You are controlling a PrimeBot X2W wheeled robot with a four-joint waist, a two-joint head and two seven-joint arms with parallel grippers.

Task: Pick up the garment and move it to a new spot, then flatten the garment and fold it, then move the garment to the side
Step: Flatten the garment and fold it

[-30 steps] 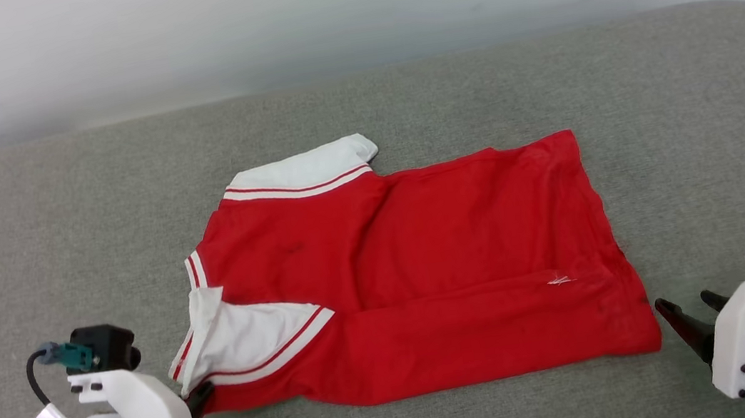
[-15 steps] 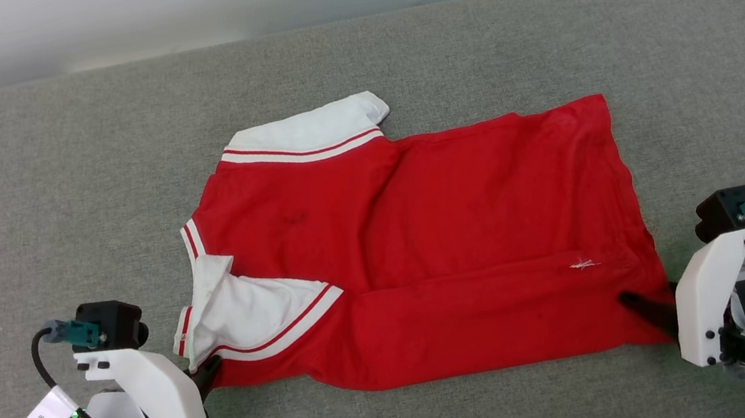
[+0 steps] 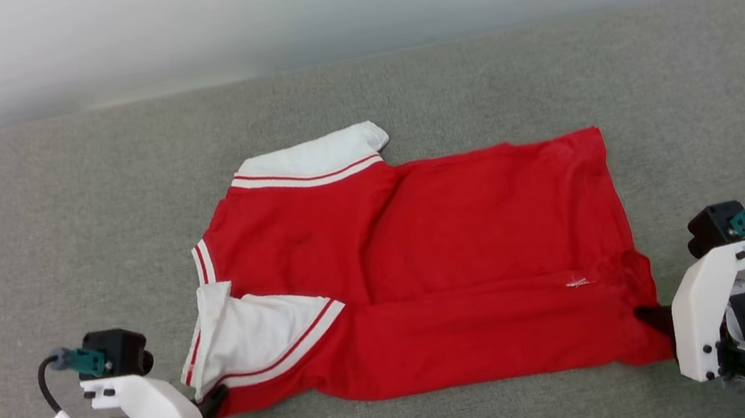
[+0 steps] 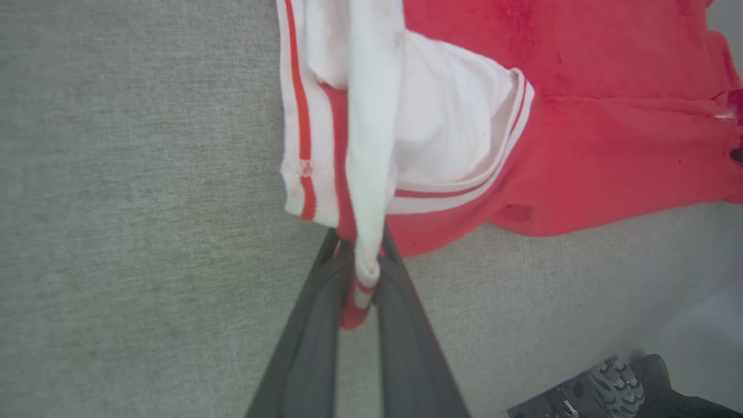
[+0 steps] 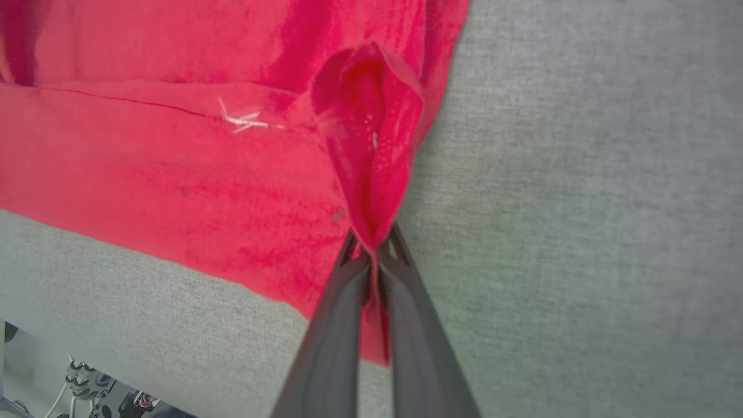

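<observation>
The garment [image 3: 436, 258] lies spread on the grey surface, red with white sleeves at its left end, its near long edge folded over. No print shows on its upper face. My left gripper [image 3: 214, 402] is shut on the garment's near left corner; the left wrist view has striped sleeve trim [image 4: 363, 273] pinched between the dark fingers [image 4: 313, 337]. At the near right corner, my right gripper [image 3: 650, 320] is shut on the hem. The right wrist view has a red fold [image 5: 371, 151] bunched up between the closed fingers [image 5: 406, 325].
The grey padded surface [image 3: 58, 229] reaches to a pale wall [image 3: 317, 7] at the back. Its near edge runs just below the garment, with the robot's base [image 4: 609, 383] and cables [image 5: 87, 383] past it.
My right gripper moved in from the right of the hem and closed on the garment's near right corner, bunching it. The head camera tilted between frames. The left grip held.
</observation>
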